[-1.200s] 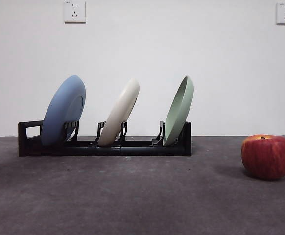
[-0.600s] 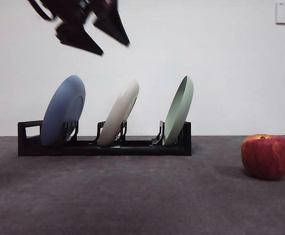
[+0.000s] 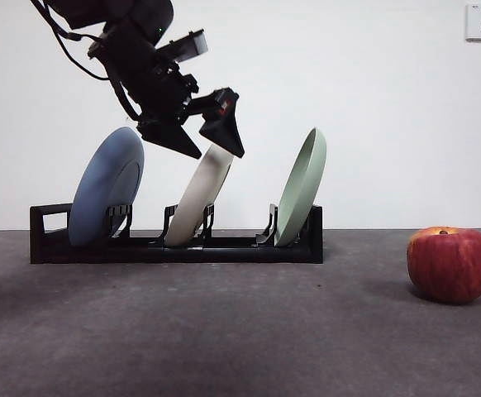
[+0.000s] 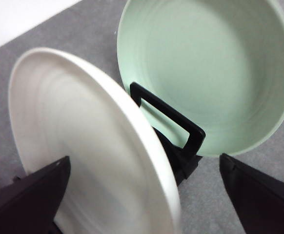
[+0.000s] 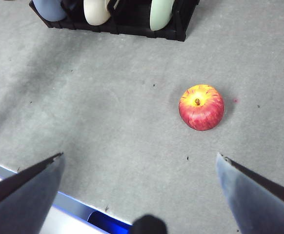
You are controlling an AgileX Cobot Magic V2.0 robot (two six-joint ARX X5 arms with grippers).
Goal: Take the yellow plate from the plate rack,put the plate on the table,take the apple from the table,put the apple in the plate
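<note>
In the front view, the left gripper (image 3: pixel 211 145) comes down from the upper left of the frame, dark and bulky, with its jaws spread apart just over the top rim of the yellow plate (image 3: pixel 201 194). One jaw tip sits to the left of the rim and the other at or just right of it; I cannot tell whether either touches. In the left wrist view the same plate (image 4: pixel 88 146) fills the lower left, its edge running between the two open jaws, which hold nothing.

The yellow plate leans to the right in the middle slot of the plate rack (image 3: pixel 174 244), which lies left of centre on the table (image 3: pixel 224 331). A blue plate (image 3: pixel 107 186) leans in the slot to its left and a pale green plate (image 3: pixel 302 186) in the slot to its right.

The apple (image 3: pixel 449 265) rests on the table at the right edge of the front view, well apart from the rack. In the right wrist view the right gripper (image 5: pixel 139 165) hangs above the table with jaws wide open and empty, the apple (image 5: pixel 201 107) right of centre between them.
</note>
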